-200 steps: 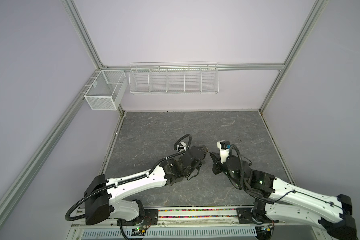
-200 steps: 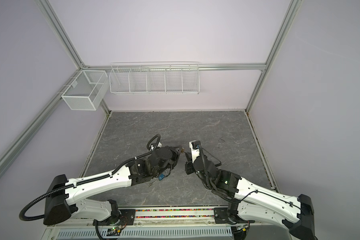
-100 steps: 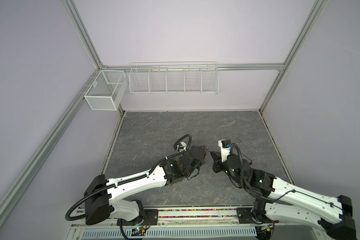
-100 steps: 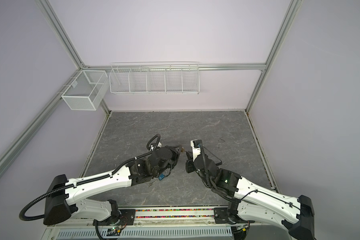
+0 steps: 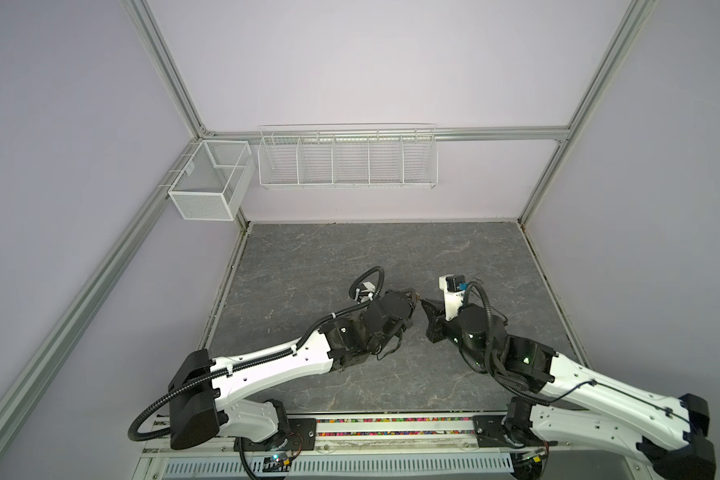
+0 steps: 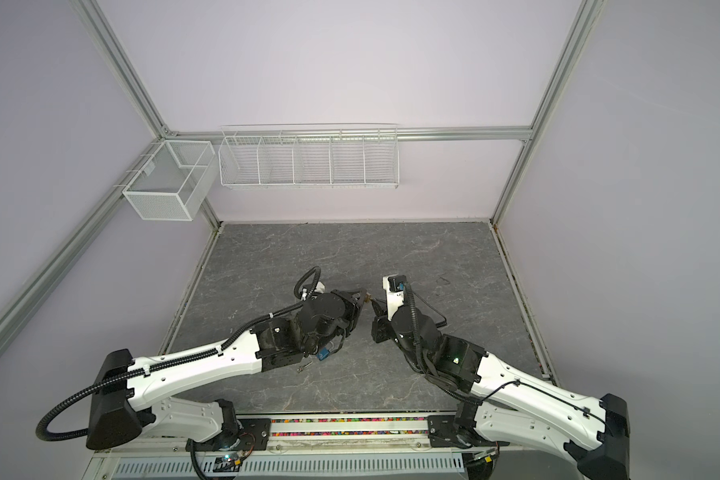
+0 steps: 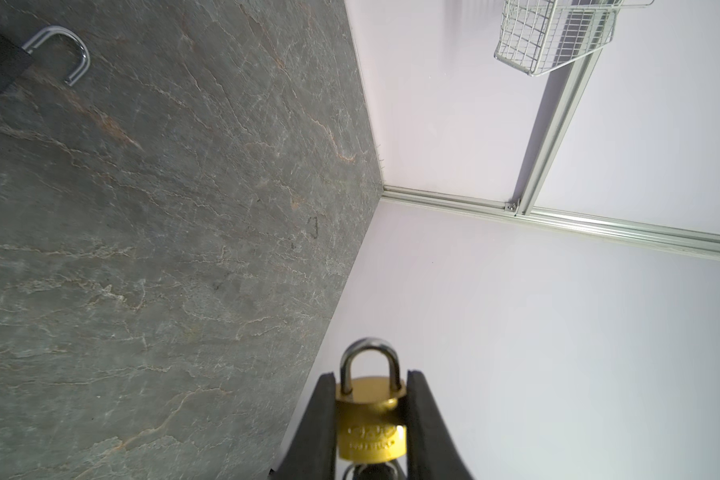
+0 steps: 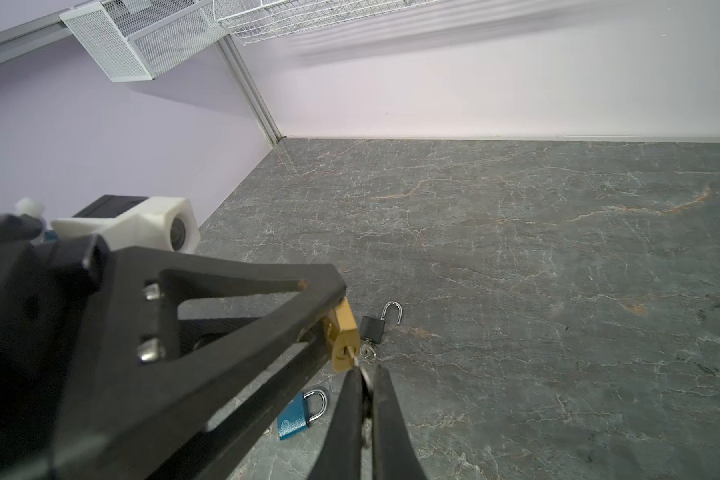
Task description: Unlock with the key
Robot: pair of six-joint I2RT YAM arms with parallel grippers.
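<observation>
Mesh basket [image 5: 208,195] and long wire rack [image 5: 348,166] hang above the grey tabletop [image 5: 383,249].

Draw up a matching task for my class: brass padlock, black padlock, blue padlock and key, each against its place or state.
1. brass padlock
2. black padlock
3. blue padlock
4. key

A. on the table, closed
B. in the right gripper
C. in the left gripper
D. on the table, open

Pairs: 1-C, 2-D, 3-A, 4-B
</observation>
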